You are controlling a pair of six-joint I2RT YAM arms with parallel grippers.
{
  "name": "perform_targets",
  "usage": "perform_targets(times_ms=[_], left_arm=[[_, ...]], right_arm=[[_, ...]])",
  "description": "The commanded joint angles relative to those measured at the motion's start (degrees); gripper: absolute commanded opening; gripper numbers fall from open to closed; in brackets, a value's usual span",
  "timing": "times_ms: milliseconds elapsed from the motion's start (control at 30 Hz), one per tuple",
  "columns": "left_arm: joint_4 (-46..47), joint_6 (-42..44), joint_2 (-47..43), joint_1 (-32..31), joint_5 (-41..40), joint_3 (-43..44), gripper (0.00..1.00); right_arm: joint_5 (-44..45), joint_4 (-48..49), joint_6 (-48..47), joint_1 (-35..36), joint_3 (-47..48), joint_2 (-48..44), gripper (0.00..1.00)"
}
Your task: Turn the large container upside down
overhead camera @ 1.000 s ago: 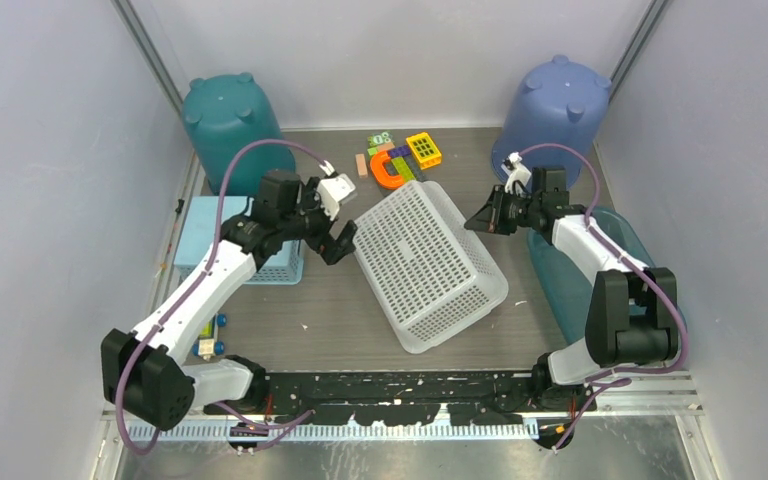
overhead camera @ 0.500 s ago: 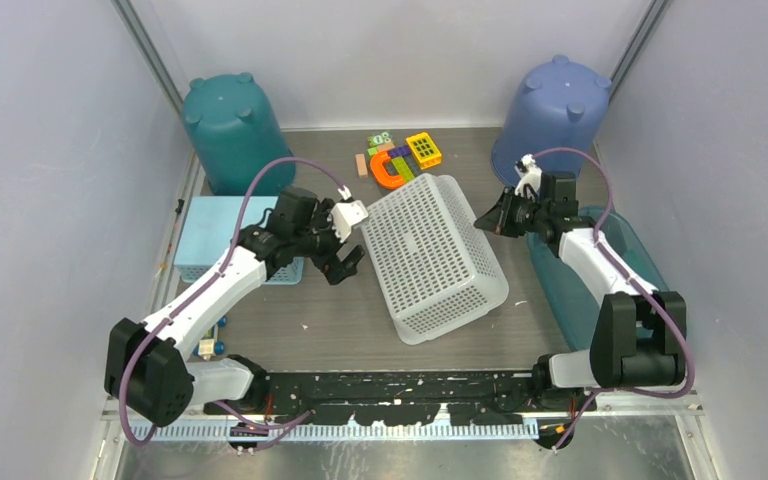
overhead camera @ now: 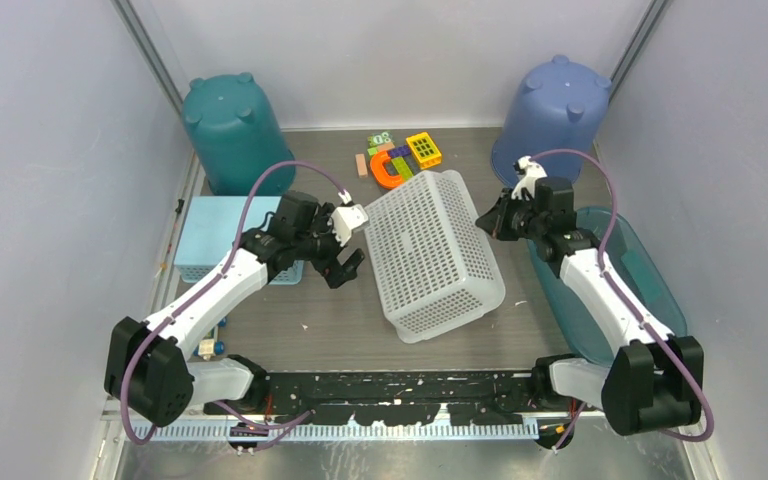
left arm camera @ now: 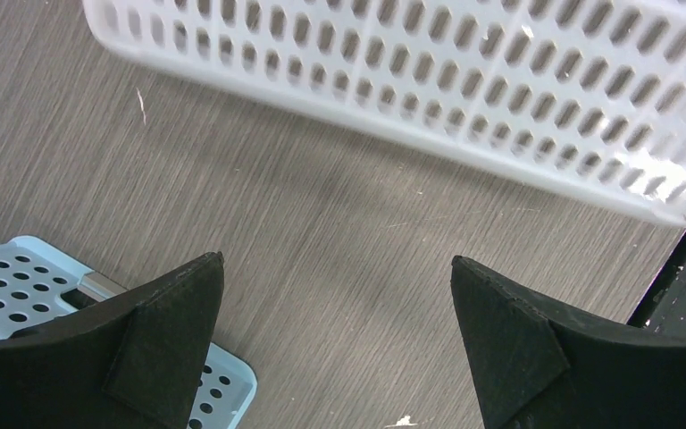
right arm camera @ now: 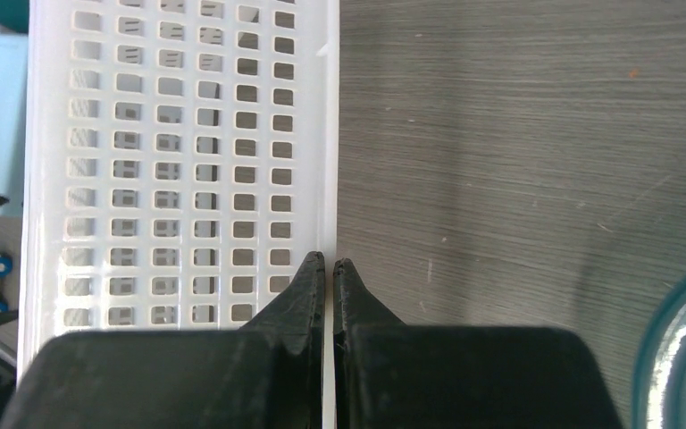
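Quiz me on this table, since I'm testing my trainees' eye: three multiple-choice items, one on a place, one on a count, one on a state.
1. Where do the toy blocks lie relative to the white perforated basket?
A. beyond its far end
B. inside it
C. at its near end

2. How many upturned buckets stand at the back?
A. one
B. two
C. three

3. How does the left pincer stand?
A. shut on the basket
B. shut on nothing
C. open

Key:
1 A, the blocks sit on the far side, past the basket's end.
2 B, a teal bucket and a blue bucket, both bottom up.
3 C, its fingers stand wide apart over the table.
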Motion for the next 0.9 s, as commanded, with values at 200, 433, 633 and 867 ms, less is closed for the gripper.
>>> perform_targets(times_ms=[200, 433, 633, 867], left_arm=[[3.2, -0.6, -0.4, -0.2, 1.1, -1.1, 1.0], [4.5, -1.6, 1.1, -0.5, 1.0, -1.9, 1.0], [6.1, -2.2, 4.2, -1.7, -2.5, -0.9, 1.0], [3.4, -0.5, 7.5, -2.0, -2.9, 4.9, 1.0]], right_arm=[[4.3, -0.3, -4.9, 3.8, -0.8, -3.4, 0.01], [9.8, 1.2, -4.9, 3.5, -2.2, -2.5, 0.01], [11.2, 1.7, -3.2, 1.3, -2.7, 0.3, 0.01], [6.9, 3.9, -2.4, 0.6, -4.4, 0.0, 0.01]])
